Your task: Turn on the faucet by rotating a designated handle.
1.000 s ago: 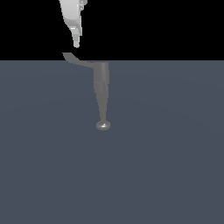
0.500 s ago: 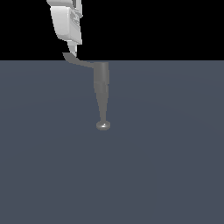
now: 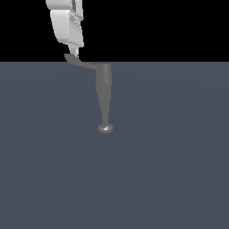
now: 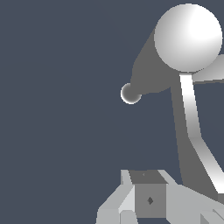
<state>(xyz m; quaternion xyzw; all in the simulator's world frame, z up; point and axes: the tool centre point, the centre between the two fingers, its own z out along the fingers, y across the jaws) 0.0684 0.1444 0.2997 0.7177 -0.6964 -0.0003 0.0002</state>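
Note:
The faucet (image 3: 103, 91) is a slim grey tapered column, and its small shiny knob (image 3: 105, 128) is at the narrow end. The handle (image 3: 78, 62) is a thin curved arm that branches from the wide end toward the exterior view's left. My white gripper (image 3: 75, 53) comes down from above, and its narrow tips are at the handle's flared end; touching or just above, I cannot tell. The jaws look shut and hold nothing. In the wrist view the handle (image 4: 192, 118) runs beside my gripper (image 4: 148, 197). There the column (image 4: 148, 72) ends at the knob (image 4: 130, 93).
A flat dark grey floor (image 3: 170, 170) lies all around the faucet. A large white flat, round face caps the column's wide end in the wrist view.
My gripper has come down and a little toward the exterior view's left, to the handle's tip. The faucet and handle have not visibly moved.

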